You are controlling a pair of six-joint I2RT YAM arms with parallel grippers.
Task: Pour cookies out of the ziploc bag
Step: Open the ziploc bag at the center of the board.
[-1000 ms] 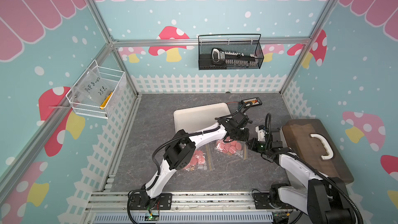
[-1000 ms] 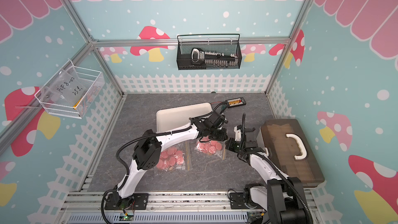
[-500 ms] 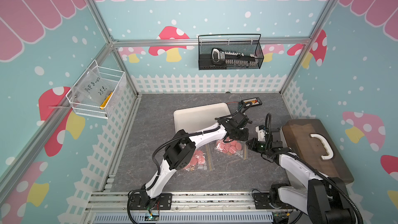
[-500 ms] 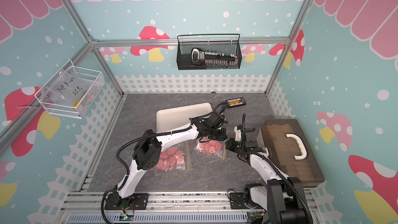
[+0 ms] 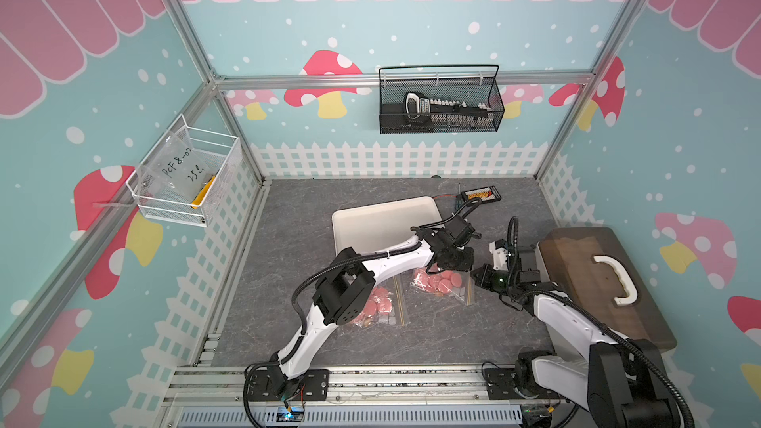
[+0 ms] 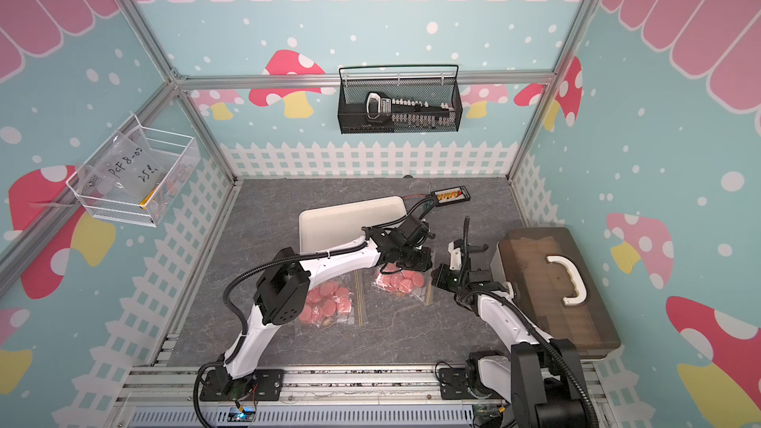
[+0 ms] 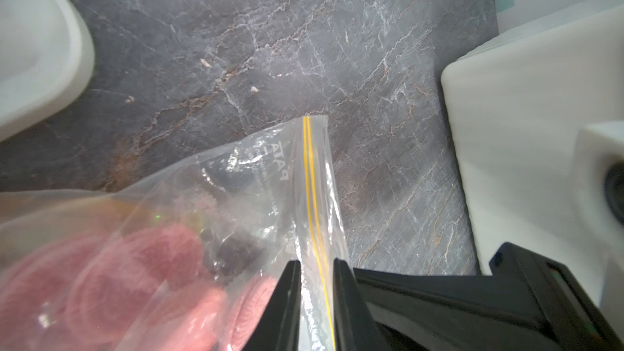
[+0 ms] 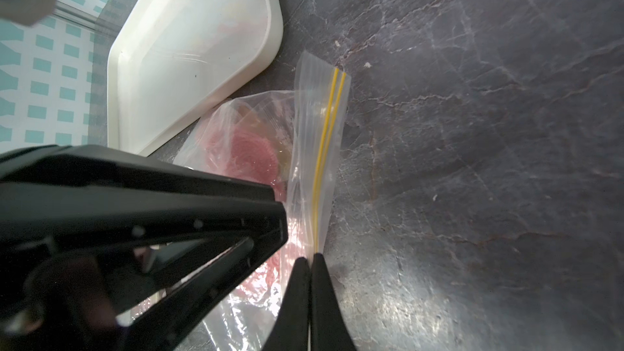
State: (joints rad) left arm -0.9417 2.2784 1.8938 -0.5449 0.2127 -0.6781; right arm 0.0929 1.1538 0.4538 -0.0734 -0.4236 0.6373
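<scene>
your left tool (image 7: 317, 265) stood slightly spread, straddling the zip strip (image 7: 309, 170) of the ziploc bag (image 7: 236, 177). your right tool (image 8: 310, 258) was pressed together, pinching that strip's edge. the cookies (image 5: 440, 282) lay inside the bag on the gray counter (image 5: 288, 249), just beside the white tray (image 5: 383, 220).

Grey marble worktop (image 5: 288, 216): white tray (image 5: 370, 220) far centre, cookie bag (image 5: 387, 311) near centre, second bag (image 5: 442, 284) just right of it, brown case (image 5: 584, 282) at right edge.
</scene>
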